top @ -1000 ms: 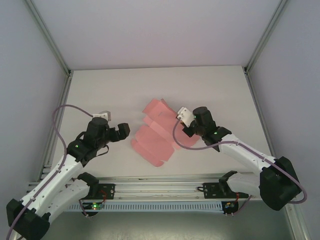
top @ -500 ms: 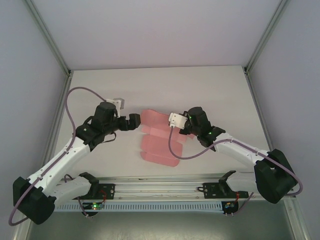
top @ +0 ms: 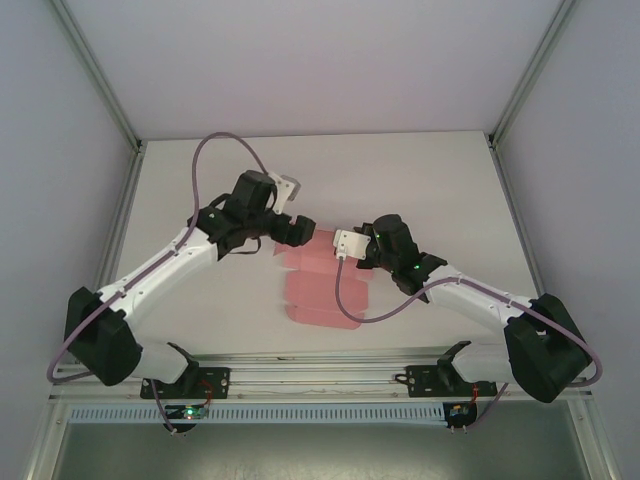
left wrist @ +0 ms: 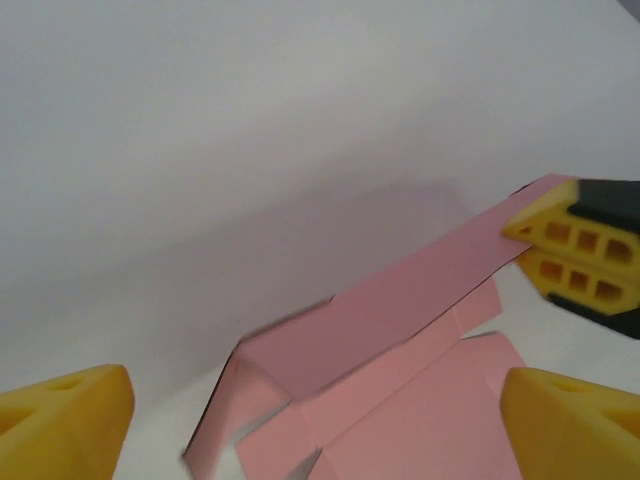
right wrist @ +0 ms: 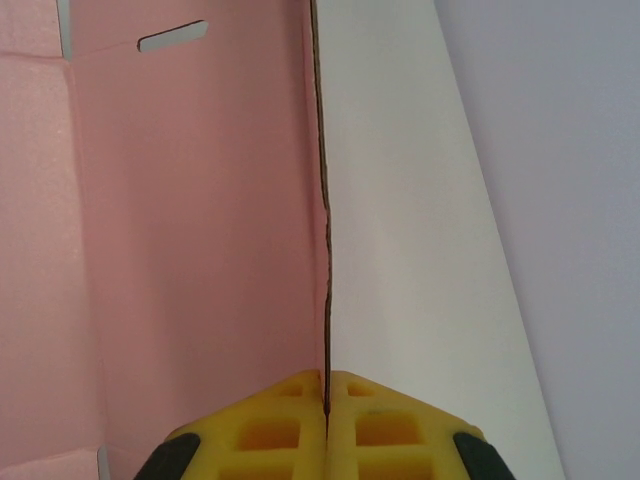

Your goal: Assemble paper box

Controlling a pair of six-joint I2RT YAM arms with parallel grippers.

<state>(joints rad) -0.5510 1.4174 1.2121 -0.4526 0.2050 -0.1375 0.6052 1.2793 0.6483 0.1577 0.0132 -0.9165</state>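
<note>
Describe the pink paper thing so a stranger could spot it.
On the white table, look at the middle. The paper box lies there unfolded: a pink card sheet with flaps and creases, one edge pinched by the right gripper. Nothing else is pink.

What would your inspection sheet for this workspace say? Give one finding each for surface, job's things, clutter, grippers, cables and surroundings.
Surface: white table, no marks seen.
Job's things: pink paper box, a partly folded flat sheet, one panel raised.
Clutter: nothing seen.
Grippers: left gripper open beside the sheet's far edge; right gripper shut on the raised panel's edge.
Cables: purple cables loop along both arms.
Surroundings: grey walls, metal frame rails.
</note>
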